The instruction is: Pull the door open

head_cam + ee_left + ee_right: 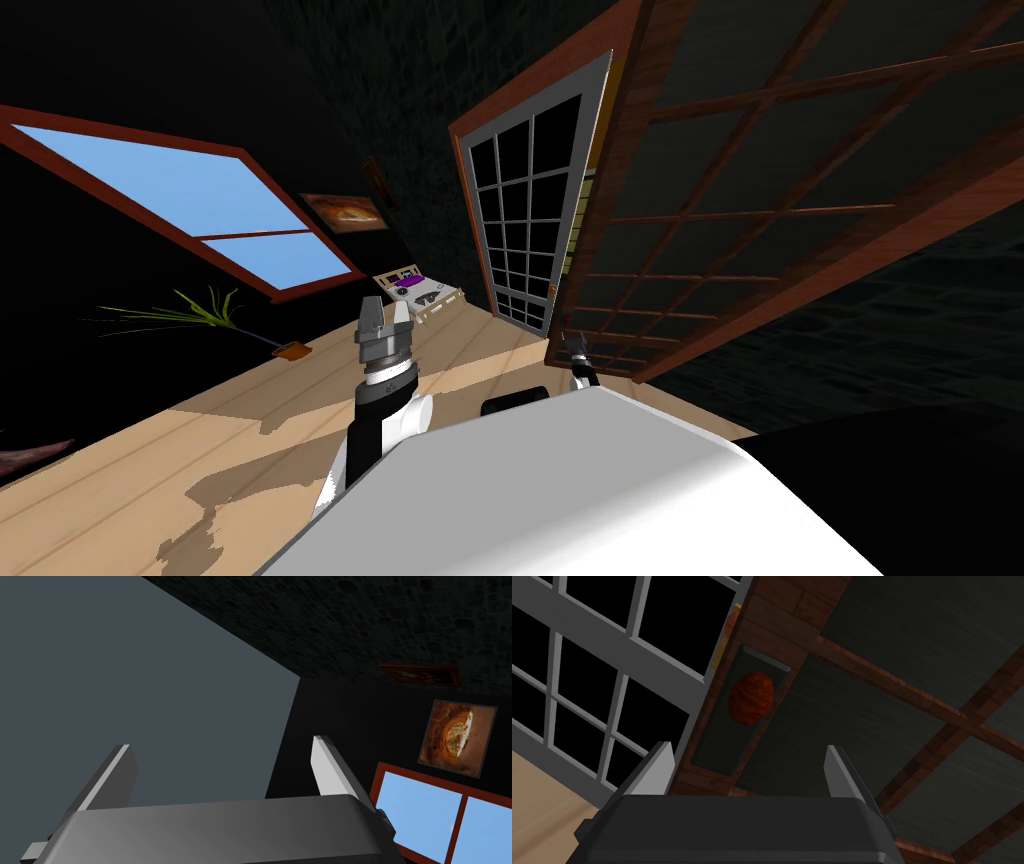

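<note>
The door (760, 200) is a reddish-brown wooden grid with dark panes, filling the right of the head view. In the right wrist view its round brown knob (751, 698) sits on a dark plate (712, 761) on the door's wooden stile (782, 606). My right gripper (747, 768) is open; the knob lies ahead of it, in line with the gap between the fingers (657, 768) and apart from them. From the head, the right gripper (572, 345) is small by the door's near edge. My left gripper (383, 318) is raised over the floor, left of the door, and open (220, 771).
A grey gridded panel (520, 220) with black panes stands just left of the door; a thin yellowish strip shows between them. Wooden floor (200, 440) spreads to the left, with a potted plant (200, 312) and a bed (420, 290) farther off.
</note>
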Controlling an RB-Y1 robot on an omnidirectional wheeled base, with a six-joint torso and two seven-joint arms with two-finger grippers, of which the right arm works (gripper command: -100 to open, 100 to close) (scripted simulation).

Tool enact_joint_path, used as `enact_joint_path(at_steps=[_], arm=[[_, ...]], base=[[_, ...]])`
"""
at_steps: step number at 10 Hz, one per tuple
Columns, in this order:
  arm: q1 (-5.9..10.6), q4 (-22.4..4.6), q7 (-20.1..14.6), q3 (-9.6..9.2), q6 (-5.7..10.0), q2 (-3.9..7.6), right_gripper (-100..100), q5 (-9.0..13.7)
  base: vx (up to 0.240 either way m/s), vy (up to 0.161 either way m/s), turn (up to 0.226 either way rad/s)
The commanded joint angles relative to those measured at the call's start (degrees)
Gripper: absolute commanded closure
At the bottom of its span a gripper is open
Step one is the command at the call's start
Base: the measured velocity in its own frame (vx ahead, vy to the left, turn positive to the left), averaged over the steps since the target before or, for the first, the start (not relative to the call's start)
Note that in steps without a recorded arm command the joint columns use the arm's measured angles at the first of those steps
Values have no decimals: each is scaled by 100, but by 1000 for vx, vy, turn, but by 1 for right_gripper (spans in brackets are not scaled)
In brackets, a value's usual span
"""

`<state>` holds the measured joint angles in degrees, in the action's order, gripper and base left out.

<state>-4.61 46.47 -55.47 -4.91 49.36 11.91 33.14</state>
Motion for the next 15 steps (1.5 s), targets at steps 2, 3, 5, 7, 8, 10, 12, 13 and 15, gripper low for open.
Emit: enact_joint_path(at_steps=[2, 3, 5, 7, 8, 10, 12, 13, 15], arm=[[-21, 90, -431, -113, -14, -2, -100, 213], [-21, 90, -507, -113, -14, -2, -100, 213], [-40, 166, -870, -204, -26, -5, -100, 386], [-48, 200, -1124, -246, -31, -6, -100, 463], [-55, 228, -1289, -280, -36, -7, -100, 529], [-66, 275, -1569, -336, -44, -9, -100, 635], [-75, 312, -1788, -381, -50, -10, -100, 720], [-76, 308, -1704, -365, -51, -10, -100, 692], [-143, 213, -1951, -327, 18, 179, -100, 742]], base=[[-67, -12, 53], [-57, -5, 28], [-59, -17, 51], [-47, -9, 29], [-64, -7, 49], [-62, -8, 38], [-48, -11, 29], [-21, -4, 5], [198, 7, 101]])
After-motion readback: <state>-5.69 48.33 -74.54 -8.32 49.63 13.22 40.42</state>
